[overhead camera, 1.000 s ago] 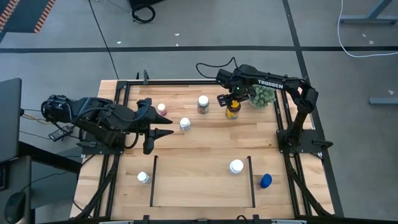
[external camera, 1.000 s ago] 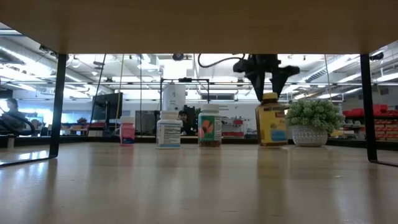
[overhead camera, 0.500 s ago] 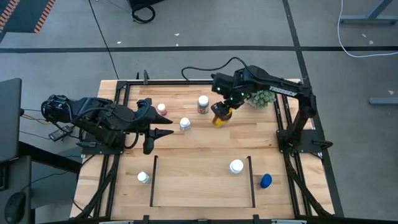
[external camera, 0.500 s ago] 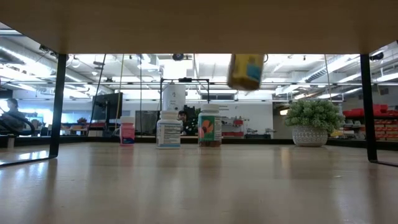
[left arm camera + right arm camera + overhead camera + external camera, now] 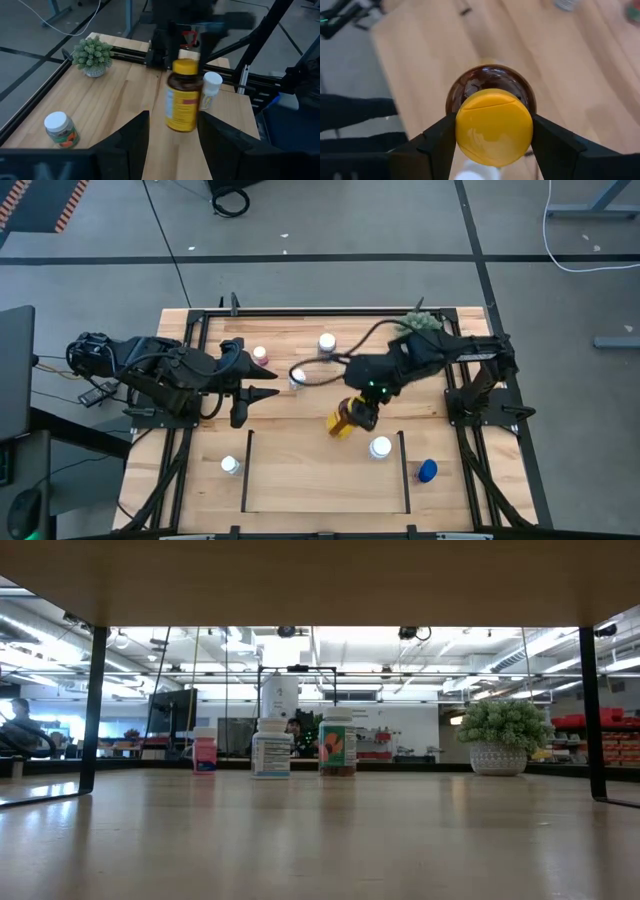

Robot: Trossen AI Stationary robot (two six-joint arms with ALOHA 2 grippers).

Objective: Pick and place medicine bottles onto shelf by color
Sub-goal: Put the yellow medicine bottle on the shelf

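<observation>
Midair, right tool (image 5: 492,145) clamped on glossy round amber bottle (image 5: 343,421), left tool (image 5: 262,392) apart.

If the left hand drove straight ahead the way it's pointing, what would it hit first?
Probably the amber bottle, held off the table by the right hand. It sits directly ahead between the left hand's fingers in the left wrist view, though depth is uncertain.

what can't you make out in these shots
- Amber bottle: absent from the low view; its label is blurred in the left wrist view.
- Right hand: in the high view the arm covers its fingers.
- Blue bottle: only its top shows in the high view; label hidden.
- Left hand: low view misses it.
</observation>
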